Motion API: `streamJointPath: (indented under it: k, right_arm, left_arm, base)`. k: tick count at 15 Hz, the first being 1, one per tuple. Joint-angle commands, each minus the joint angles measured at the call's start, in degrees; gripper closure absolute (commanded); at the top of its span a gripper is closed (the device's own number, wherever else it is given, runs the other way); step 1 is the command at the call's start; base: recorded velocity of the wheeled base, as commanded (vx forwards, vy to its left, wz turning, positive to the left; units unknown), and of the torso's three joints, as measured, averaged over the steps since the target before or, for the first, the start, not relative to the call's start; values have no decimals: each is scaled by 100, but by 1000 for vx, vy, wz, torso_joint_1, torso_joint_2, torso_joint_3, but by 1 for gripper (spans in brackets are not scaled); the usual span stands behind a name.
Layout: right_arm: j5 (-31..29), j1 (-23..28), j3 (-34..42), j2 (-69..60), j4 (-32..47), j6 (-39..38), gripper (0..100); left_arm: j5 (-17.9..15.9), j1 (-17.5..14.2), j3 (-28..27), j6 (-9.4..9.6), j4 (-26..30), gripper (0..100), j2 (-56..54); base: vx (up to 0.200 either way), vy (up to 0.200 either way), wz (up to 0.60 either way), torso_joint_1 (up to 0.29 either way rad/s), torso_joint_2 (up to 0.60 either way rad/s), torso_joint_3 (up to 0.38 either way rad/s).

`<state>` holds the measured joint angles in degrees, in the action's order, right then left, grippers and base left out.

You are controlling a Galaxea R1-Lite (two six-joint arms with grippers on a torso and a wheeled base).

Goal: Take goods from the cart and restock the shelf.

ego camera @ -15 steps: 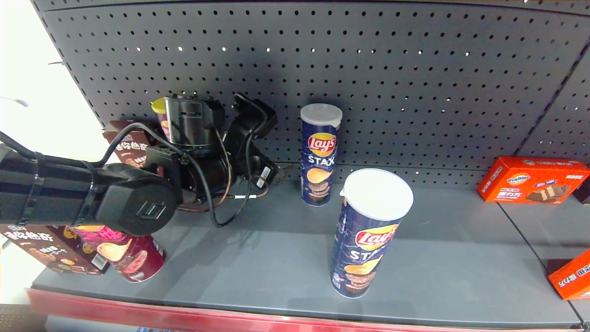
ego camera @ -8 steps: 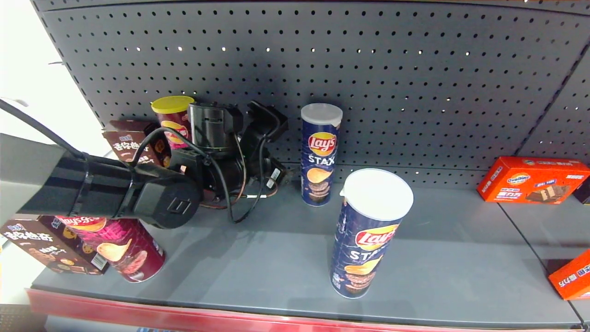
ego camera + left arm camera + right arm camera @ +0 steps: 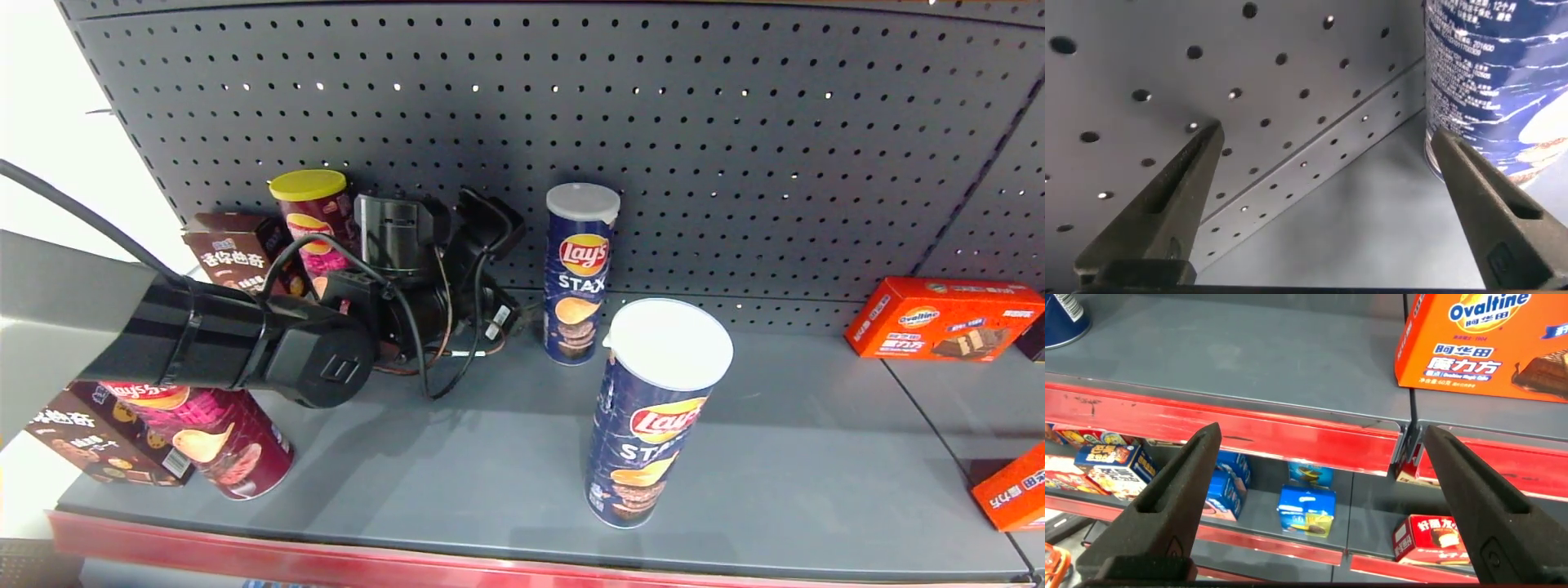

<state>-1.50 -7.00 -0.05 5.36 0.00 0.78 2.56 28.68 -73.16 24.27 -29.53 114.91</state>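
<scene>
1. My left claw (image 3: 1327, 135) is spread wide with nothing between its fingers. It points at the grey perforated back panel (image 3: 571, 98), low over the grey metal shelf (image 3: 457, 457).
2. The tall dark-blue chip can with a pale lid (image 3: 581, 278) stands upright at the back, just beside the claw on its right. One fingertip (image 3: 1458, 167) sits by the can's foot, possibly touching it, though I can't be sure from the wrist view.
3. The maroon chip can with a yellow lid (image 3: 310, 220) stands upright on the claw's other side, close by my wrist and outside the fingers.
4. A second dark-blue can with a white lid (image 3: 653, 416) stands near the shelf's front edge, well apart from the claw.
5. Another maroon can (image 3: 220, 441) sits front-left under my forearm, next to a brown carton (image 3: 82, 441).
6. My right claw (image 3: 1323, 431) is also spread open and empty. It faces the red shelf edge (image 3: 1290, 416), near an orange cardboard box (image 3: 1486, 343).
</scene>
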Motion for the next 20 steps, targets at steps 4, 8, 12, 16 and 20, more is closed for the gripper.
streamJointPath:
  k: [4, 8, 12, 16, 20]
  right_arm:
    - [1, -3, 5, 9, 0, 1, 0]
    - [1, -3, 5, 9, 0, 1, 0]
    - [1, -3, -4, 9, 0, 1, 0]
    - [1, -3, 5, 9, 0, 1, 0]
    - [1, -3, 5, 9, 0, 1, 0]
  left_arm:
    - [-1, 137, -85, -1, 8, 0, 120]
    - [8, 146, -41, -19, -18, 0, 76]
    - [-1, 111, 188, -168, -132, 0, -434]
    - [-1, 173, 1260, -168, -317, 0, -1550]
    - [-54, 419, 2297, -362, -326, 0, -2588]
  base:
    - [0, 0, 0, 0, 0, 0]
    - [0, 0, 0, 0, 0, 0]
    - [0, 0, 0, 0, 0, 0]
    - [0, 0, 0, 0, 0, 0]
    - [0, 0, 0, 0, 0, 0]
